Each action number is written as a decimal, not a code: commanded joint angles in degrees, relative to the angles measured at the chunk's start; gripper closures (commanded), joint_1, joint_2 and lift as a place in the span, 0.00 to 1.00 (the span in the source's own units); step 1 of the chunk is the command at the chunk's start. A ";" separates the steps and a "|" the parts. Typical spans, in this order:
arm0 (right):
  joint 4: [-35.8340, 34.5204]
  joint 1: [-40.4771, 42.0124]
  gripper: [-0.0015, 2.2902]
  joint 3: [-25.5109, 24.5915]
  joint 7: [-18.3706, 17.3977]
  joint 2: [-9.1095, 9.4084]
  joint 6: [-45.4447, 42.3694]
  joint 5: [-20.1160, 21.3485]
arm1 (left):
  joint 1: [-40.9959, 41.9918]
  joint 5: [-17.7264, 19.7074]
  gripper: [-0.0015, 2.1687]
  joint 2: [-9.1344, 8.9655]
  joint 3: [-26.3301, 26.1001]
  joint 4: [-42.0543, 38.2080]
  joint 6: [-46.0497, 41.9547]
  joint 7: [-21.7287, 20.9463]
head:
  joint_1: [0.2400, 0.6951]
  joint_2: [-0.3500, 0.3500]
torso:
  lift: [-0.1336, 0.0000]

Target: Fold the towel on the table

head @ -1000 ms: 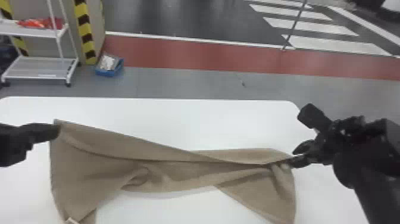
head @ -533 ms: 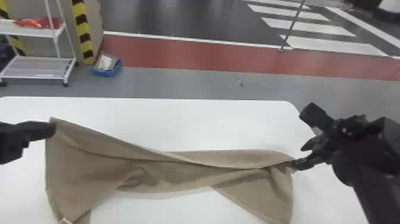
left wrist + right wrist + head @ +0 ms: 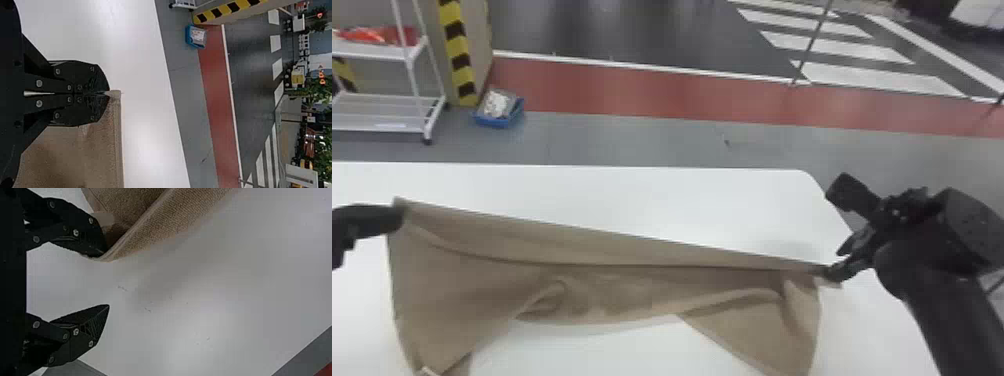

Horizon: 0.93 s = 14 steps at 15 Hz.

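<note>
The brown towel [image 3: 592,285] stretches across the white table, creased, its left part raised. At its back left corner, my left gripper [image 3: 402,218] is shut on the cloth; in the left wrist view a small tip of towel pokes out past the left gripper [image 3: 109,93]. By the towel's right end is my right gripper [image 3: 834,263], one finger against the cloth. In the right wrist view the right gripper [image 3: 107,279] stands wide open, the towel [image 3: 172,223] edge lying along one finger and bare tabletop between the two.
The white table [image 3: 632,192] has its rounded back right corner beside the right arm. Beyond it on the floor are a blue basket [image 3: 498,111] and a white shelf rack [image 3: 387,112] at the left.
The head view has shifted slightly. My left gripper has moved a little left with its corner. The towel's back flap near the right end has drawn in, leaving a straighter back edge.
</note>
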 commanded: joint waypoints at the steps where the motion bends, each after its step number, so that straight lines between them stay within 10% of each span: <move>1: 2.36 -1.23 0.30 0.00 0.19 -0.37 -0.05 0.48 | -0.35 0.42 0.88 -0.15 0.77 0.47 -0.05 0.09 | 1.00 0.12 | 0.07; 4: 2.89 -1.14 0.72 -0.09 0.19 -0.37 -1.98 0.48 | -0.27 0.68 0.88 -0.15 1.12 0.47 -0.05 0.09 | 1.00 0.11 | 0.07; 7: 1.13 0.00 0.87 -1.58 0.19 -0.46 -7.96 -0.93 | 0.00 1.21 0.88 -0.15 1.73 0.38 -0.22 0.09 | 1.00 0.12 | 0.07; 14: -8.09 2.99 0.91 -10.37 0.19 -1.07 -12.35 -7.61 | -0.44 2.61 0.88 -0.15 2.96 0.03 -1.28 1.50 | 1.00 0.14 | 0.07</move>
